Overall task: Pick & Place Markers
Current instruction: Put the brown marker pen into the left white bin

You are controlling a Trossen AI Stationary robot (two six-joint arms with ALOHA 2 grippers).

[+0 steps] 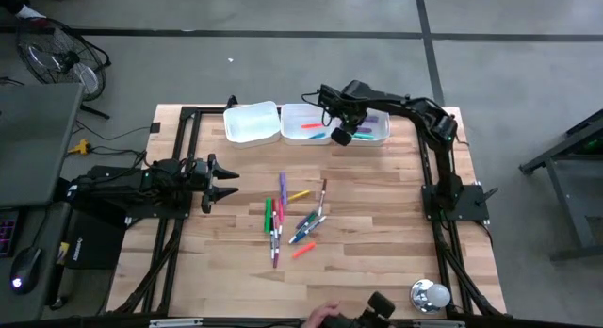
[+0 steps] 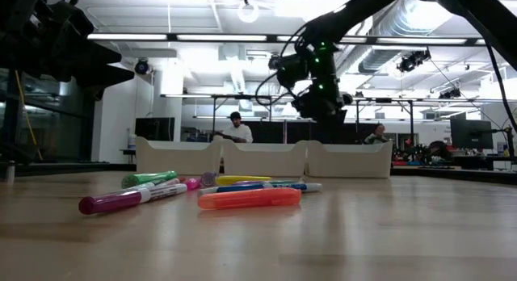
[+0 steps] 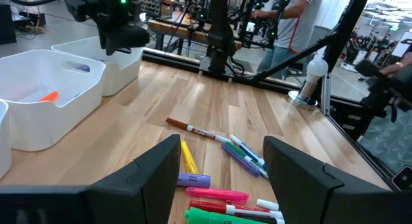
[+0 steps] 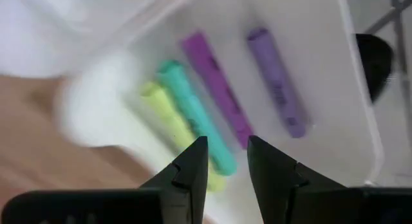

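- Wooden table (image 1: 377, 271) is holding a bunch of markers (image 1: 297, 220), and they are lying loose in a little pile near the middle, some touching and some crossing each other.
- Three white trays (image 1: 252, 123) are sitting in a row along the far edge, side by side.
- More markers are already lying in the trays: an orange one (image 3: 49, 95) is showing in the middle tray, and yellow, teal and two purple ones (image 4: 277, 79) are lying next to each other in the tray under the right arm.
- The right gripper (image 4: 226, 153) is hanging just over that tray, and its fingers are standing a little apart with nothing between them.
- The left gripper (image 3: 222, 163) is waiting low near the left side of the table, pointing at the pile, with its fingers partly open and holding nothing.
- I think the markers are light, hard and smooth, so they are likely going to roll or slip if they get bumped.
- I think the best place to pinch one is the middle of its barrel, across the thin way, so it is not tipping down at one end.
- The orange marker (image 2: 249, 199) at the near edge of the pile is lying a bit apart from the others, so it looks easy to grab alone.
- The ones lying tight together could get nudged when fingers are coming down beside them.
- A shiny round thing (image 1: 430, 295) is sitting near the front right corner, well apart from the pile.
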